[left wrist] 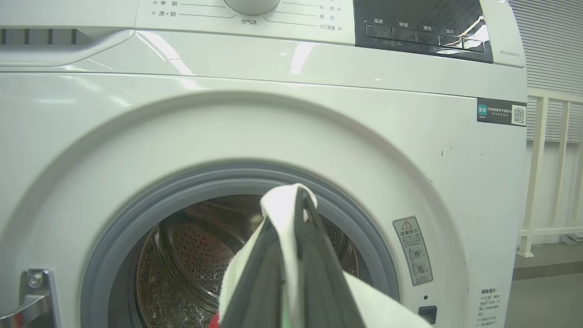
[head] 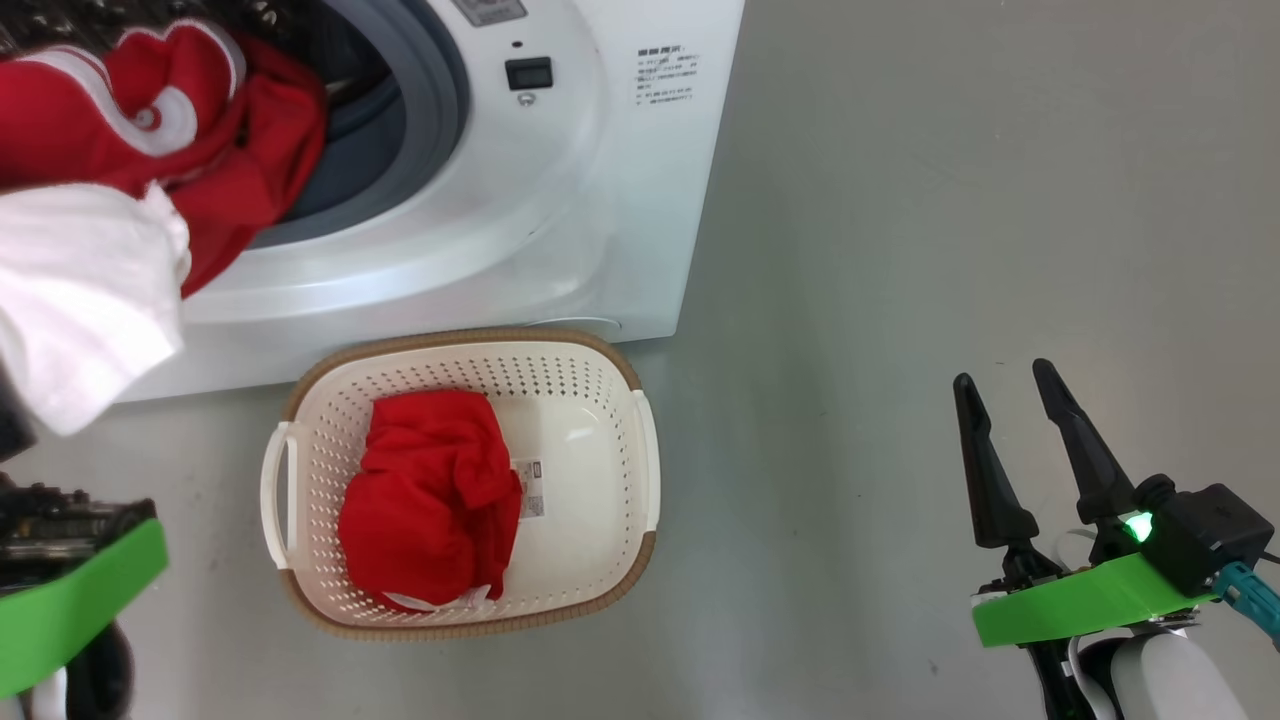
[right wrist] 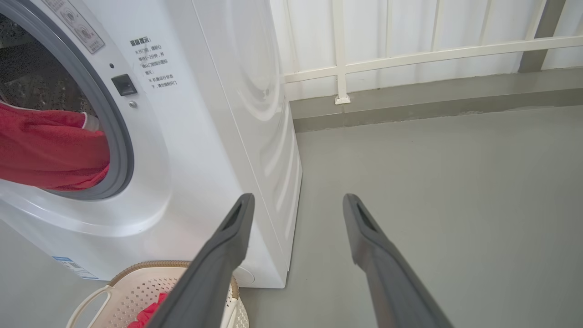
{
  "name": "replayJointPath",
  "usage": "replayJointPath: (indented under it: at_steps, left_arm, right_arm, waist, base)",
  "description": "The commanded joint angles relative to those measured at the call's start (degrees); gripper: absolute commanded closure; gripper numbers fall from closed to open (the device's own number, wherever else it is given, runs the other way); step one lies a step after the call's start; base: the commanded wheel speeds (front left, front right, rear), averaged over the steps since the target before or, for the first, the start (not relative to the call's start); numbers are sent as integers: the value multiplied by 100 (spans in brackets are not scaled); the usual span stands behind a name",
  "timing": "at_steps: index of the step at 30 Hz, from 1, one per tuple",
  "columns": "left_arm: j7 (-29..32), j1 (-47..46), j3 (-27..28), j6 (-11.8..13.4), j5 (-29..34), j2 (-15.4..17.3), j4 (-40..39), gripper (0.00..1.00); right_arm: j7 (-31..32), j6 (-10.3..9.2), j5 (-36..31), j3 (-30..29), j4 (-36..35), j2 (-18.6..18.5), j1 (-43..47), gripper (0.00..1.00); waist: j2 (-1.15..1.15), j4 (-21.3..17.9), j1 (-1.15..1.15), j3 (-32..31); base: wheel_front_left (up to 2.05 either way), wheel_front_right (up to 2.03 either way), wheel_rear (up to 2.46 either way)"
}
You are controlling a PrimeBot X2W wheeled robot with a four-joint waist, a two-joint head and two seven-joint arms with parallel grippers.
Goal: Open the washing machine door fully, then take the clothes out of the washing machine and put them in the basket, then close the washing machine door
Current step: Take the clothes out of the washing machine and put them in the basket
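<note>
Left jaws are clamping shut on the white end of a red-and-white garment (head: 150, 130), fingers (left wrist: 319, 273) pinching the cloth right in front of the washing machine (head: 560, 200). The red part is trailing back across the grey ring (left wrist: 205, 182) toward the drum (left wrist: 191, 255). The basket (head: 450, 340) is sitting on the floor (head: 900, 200) below these jaws and off toward the right jaws, its long axis running side to side, a second red garment (head: 430, 500) lying inside. Left arm is nearer. Right jaws are hanging spread wide, gripping nothing, well apart from the basket. Next, I'm guessing: pulling the cloth clear, then lowering it toward the basket.
</note>
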Motion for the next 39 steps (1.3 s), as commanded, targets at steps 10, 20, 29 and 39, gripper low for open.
replayJointPath:
  at_steps: [10,20,29,39]
  left_arm:
    - [-21,446,-72,-33,-13,24,991,100]
    - [-21,114,-368,-33,-185,158,2636,86]
    - [-21,-415,-718,-33,-196,339,3934,84]
    - [-21,-1186,-977,-33,-186,534,4900,96]
  right_arm:
    - [-37,28,-27,231,-92,-41,65,0]
    - [-37,28,42,271,-140,-41,-42,0]
    - [-37,28,85,301,-210,-41,-243,0]
    - [-37,28,50,286,-307,-41,-446,0]
  waist:
    - [0,-18,0,11]
    - [0,-58,0,318]
    - [0,-138,0,689]
    - [0,-144,0,1167]
  base:
    - [0,0,0]
    - [0,0,0]
    - [0,0,0]
    - [0,0,0]
